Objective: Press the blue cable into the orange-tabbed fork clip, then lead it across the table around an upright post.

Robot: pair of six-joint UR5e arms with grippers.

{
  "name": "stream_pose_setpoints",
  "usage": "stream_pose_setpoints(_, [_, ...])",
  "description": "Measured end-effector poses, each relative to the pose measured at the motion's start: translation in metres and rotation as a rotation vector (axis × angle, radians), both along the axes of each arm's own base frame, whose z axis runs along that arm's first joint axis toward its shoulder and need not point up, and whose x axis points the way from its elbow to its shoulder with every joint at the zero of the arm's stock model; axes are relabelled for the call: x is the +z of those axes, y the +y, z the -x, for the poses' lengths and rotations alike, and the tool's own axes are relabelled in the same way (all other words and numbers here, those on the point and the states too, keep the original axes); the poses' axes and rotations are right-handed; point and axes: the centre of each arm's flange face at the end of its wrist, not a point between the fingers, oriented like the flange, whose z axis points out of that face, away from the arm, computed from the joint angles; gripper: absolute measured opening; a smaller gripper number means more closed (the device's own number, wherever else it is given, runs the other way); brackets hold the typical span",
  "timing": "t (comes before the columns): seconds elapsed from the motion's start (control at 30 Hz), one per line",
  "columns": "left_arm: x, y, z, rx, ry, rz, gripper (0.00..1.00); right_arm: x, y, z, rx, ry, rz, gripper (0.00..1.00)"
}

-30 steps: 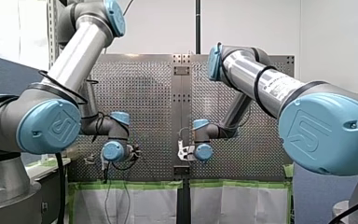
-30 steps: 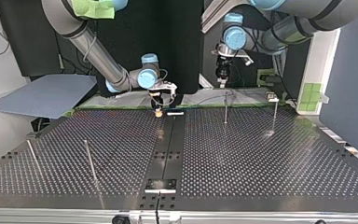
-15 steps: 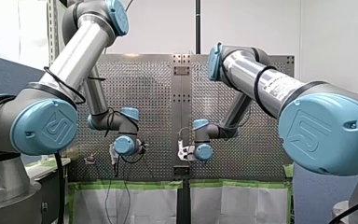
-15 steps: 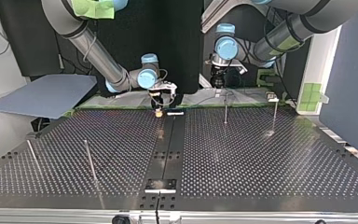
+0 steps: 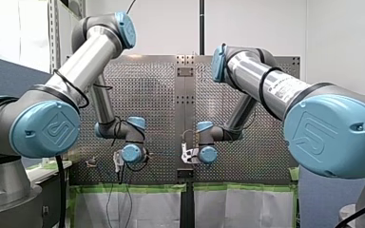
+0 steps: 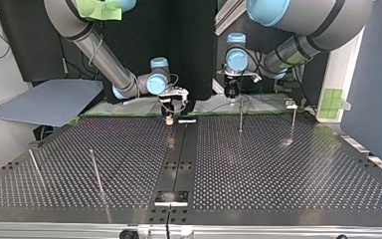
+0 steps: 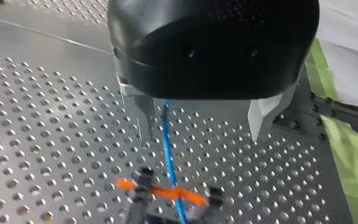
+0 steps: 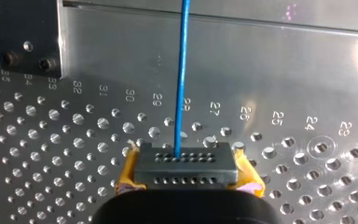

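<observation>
Table [image 6: 278, 169] of perforated metal with a dark centre strip, green tape [image 7: 342, 144] along its edge. Four upright posts [image 6: 240, 118] stand on it. Blue-grey panel [image 6: 49, 102] lies at top view's left. My left gripper [image 7: 203, 121] hangs over the table, metal fingers wide apart, gripping nothing. Blue cable [image 7: 168, 144] runs between them, close by one finger, and crosses the orange-tabbed fork clip [image 7: 163, 191]; seated or not, can't tell. My right gripper [image 8: 186, 161] has yellow pads [image 8: 126, 175] clamped on a black block [image 8: 186, 170] at the cable's end.
</observation>
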Motion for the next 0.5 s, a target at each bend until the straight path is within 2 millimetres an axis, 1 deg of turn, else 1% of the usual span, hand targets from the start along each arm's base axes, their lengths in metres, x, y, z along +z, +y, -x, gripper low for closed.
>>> stream_pose_setpoints(0.13, [-0.001,-0.001,-0.006,0.006,-0.01,-0.005,1.0,0.0,0.0,0.0,0.0,0.002,0.0,0.0])
stream_pose_setpoints(0.5, [0.007,-0.011,-0.018,-0.003,-0.038,-0.001,1.0,0.0,-0.002,0.002,-0.002,0.003,0.002,0.0])
